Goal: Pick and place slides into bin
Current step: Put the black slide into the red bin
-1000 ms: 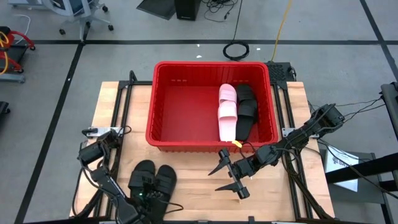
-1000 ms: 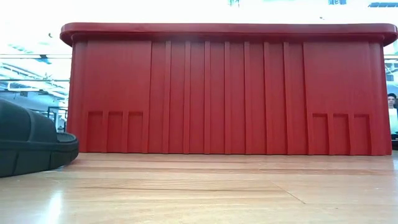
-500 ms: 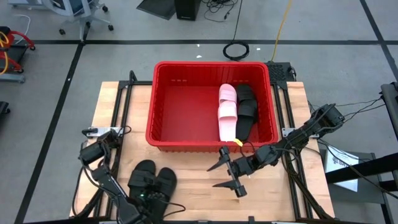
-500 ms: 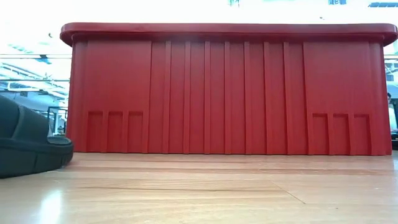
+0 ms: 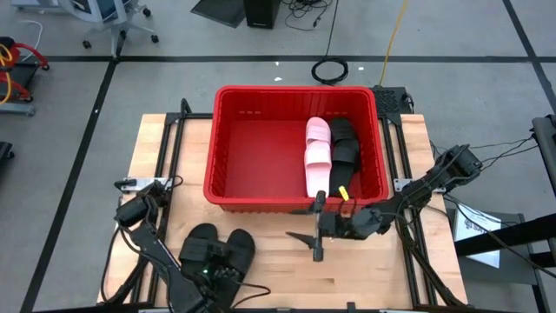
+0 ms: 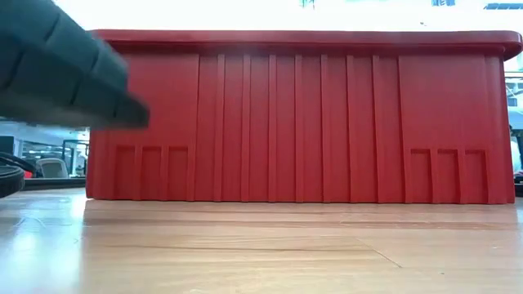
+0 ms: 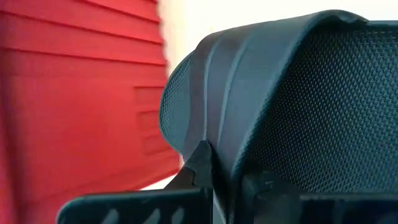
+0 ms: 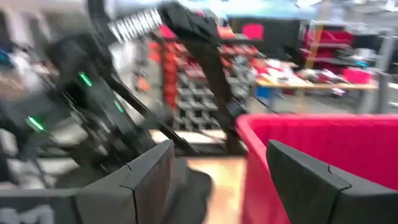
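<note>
The red bin [image 5: 228, 148] stands at the table's far middle. A pink slide [image 5: 317, 149] and a black slide [image 5: 344, 149] lie inside it by its right wall. At the near left, one black slide [image 5: 198, 246] rests on the wood. Beside it a second black slide [image 5: 238, 249] hangs raised off the table [image 6: 65, 69]. My left gripper [image 5: 215, 266] is shut on that raised slide. My right gripper [image 5: 313, 236] stands open just in front of the bin's near wall, with nothing between its fingers [image 8: 149, 180]. My left gripper pinches the raised black slide's wide strap [image 7: 214, 134] at its edge between the two fingers [image 7: 199, 177]. It comes slanting down from the table's left side. The slide is lifted clear of the wood and sits tilted.
The bin's tall ribbed near wall [image 6: 294, 122] rises between both grippers and the bin's inside. Bare wood [image 5: 278, 274] lies between the two arms at the table's near edge. Metal frame rails [image 5: 174, 139] run along both sides of the bin.
My left gripper has shut on the right-hand black slide and raised it off the table; the slide has gone up and tipped. The other black slide stays on the wood. My right gripper, still open, has swung toward the table's left and nearer the bin's near wall.
</note>
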Controlling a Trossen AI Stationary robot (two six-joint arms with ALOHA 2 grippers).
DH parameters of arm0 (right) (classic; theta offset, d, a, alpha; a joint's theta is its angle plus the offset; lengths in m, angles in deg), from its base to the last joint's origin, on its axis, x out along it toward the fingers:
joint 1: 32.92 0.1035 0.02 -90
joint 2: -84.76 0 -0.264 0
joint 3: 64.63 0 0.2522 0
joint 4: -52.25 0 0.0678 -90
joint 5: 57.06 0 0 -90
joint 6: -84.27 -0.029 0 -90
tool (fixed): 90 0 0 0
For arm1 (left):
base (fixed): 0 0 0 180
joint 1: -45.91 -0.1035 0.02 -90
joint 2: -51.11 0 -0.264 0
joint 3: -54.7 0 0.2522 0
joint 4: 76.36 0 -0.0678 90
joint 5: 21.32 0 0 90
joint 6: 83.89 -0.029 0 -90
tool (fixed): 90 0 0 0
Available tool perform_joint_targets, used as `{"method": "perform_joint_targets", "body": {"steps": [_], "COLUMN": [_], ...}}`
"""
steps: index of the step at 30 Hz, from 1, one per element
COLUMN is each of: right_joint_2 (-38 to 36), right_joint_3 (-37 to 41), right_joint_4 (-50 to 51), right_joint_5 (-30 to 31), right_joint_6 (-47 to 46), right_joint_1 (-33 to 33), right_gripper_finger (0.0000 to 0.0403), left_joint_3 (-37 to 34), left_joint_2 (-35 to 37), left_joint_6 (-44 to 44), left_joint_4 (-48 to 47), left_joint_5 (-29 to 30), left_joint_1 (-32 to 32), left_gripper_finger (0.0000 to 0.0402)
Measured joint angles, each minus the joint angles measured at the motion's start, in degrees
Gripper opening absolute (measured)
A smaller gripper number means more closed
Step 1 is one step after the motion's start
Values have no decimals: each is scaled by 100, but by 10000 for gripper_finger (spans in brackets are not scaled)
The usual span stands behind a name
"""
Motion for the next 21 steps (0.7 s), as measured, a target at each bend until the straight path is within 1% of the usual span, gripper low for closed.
{"method": "perform_joint_targets", "body": {"steps": [2,5,8,10,13,17,21], "right_joint_2": [6,4,4,4,23,50,40], "right_joint_3": [-231,-714,-1186,-1438,-1589,-1630,-1645], "right_joint_4": [575,1671,2706,3094,3281,3284,3189], "right_joint_5": [335,714,825,871,1151,1569,1570], "right_joint_6": [27,-103,-409,-524,-543,-305,-255], "right_joint_1": [66,162,261,365,563,766,850], "right_gripper_finger": [247,247,247,247,247,247,247], "left_joint_3": [227,476,801,1005,1300,1623,1847], "left_joint_2": [0,38,70,81,79,79,79], "left_joint_6": [-17,-445,-667,-816,-1217,-1683,-2249], "left_joint_4": [-292,-271,-264,-299,-276,-273,-271], "left_joint_5": [130,255,478,559,619,934,1324], "left_joint_1": [-27,-72,-132,-172,-228,-338,-543], "left_gripper_finger": [7,4,11,12,7,5,12]}}
